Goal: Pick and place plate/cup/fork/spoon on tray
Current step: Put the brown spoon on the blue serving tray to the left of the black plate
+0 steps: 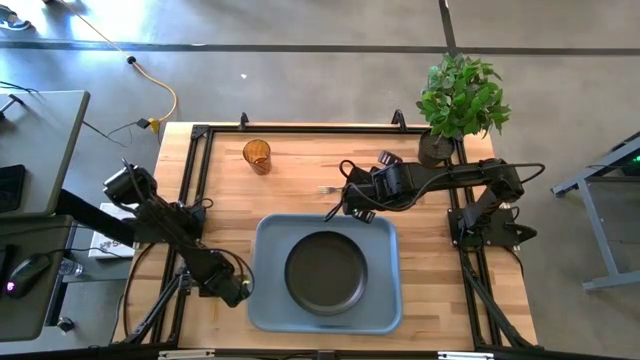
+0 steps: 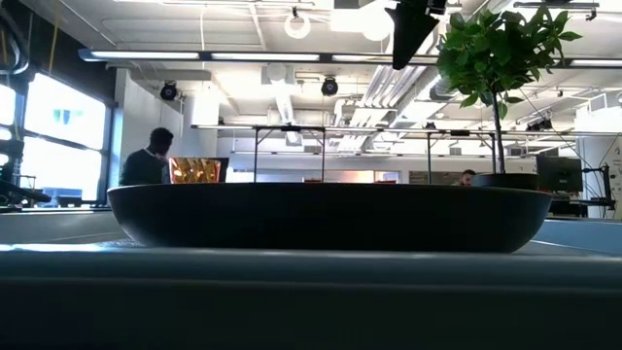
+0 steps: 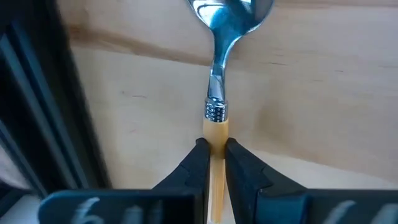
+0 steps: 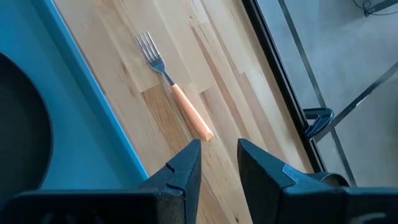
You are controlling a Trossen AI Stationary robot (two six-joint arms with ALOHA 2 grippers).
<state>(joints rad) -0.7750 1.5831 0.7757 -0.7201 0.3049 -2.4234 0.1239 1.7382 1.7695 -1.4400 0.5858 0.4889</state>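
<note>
The left gripper point(image 3: 212, 163) is clamped on the wooden handle of the spoon point(image 3: 219, 74), low over the worktop point(image 1: 300, 190) just off the tray's point(image 1: 270, 300) left edge. The right gripper point(image 4: 219, 163) hangs with its 2 fingers slightly parted and nothing between them, over the wood just beyond the tray's far edge, near the fork point(image 4: 175, 93). The plate point(image 1: 326, 273) sits in the tray, and the cup point(image 1: 257, 156) stands near the worktop's far edge.

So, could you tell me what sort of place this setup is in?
Probably an open-plan lab or workshop-style office: exposed ceiling ducts and strip lights overhead, a person at a desk in the background, and a side desk with a computer mouse beside the wooden workbench.
</note>
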